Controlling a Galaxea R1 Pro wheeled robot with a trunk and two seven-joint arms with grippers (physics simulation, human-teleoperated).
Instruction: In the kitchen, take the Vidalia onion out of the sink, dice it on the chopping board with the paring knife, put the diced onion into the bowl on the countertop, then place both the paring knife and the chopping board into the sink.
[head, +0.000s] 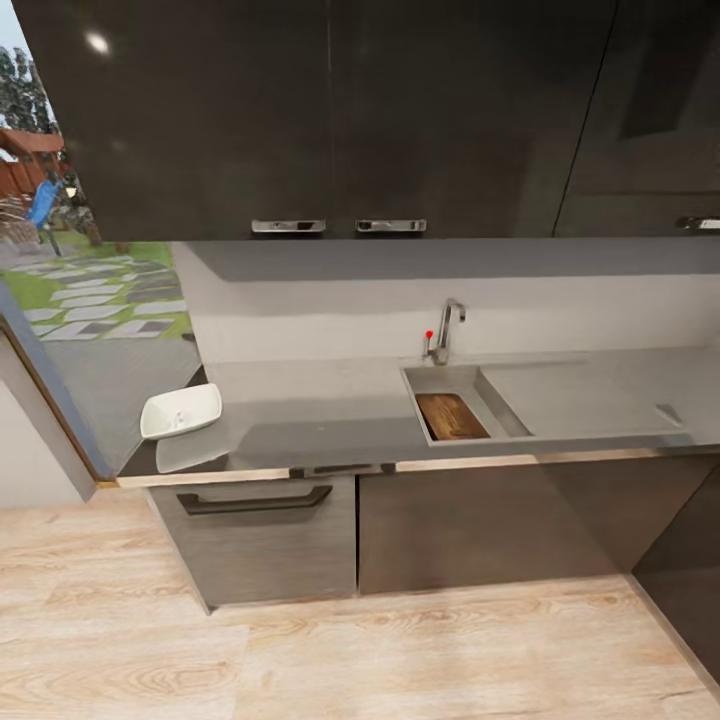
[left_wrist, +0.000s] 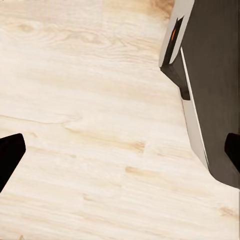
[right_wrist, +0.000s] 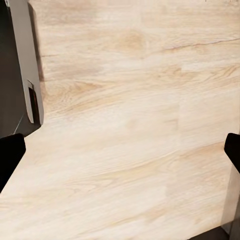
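The sink (head: 447, 380) is set into the grey countertop (head: 320, 415), right of centre in the head view. The brown chopping board (head: 451, 416) lies inside its basin. A white bowl (head: 181, 410) rests at the countertop's left end, with a small pale speck inside that I cannot identify. The Vidalia onion and the paring knife are out of view. My left gripper (left_wrist: 120, 152) is open above the wooden floor, its dark fingertips (left_wrist: 10, 157) wide apart. My right gripper (right_wrist: 120, 152) is also open over the floor, with nothing between its fingertips (right_wrist: 10, 155).
A chrome tap (head: 446, 335) with a red-tipped lever stands behind the basin, and a flat drainboard (head: 580, 400) extends to its right. Dark cabinets (head: 450, 530) sit under the worktop and glossy wall cabinets (head: 330, 120) hang above. Wooden floor (head: 300, 650) lies between me and the counter.
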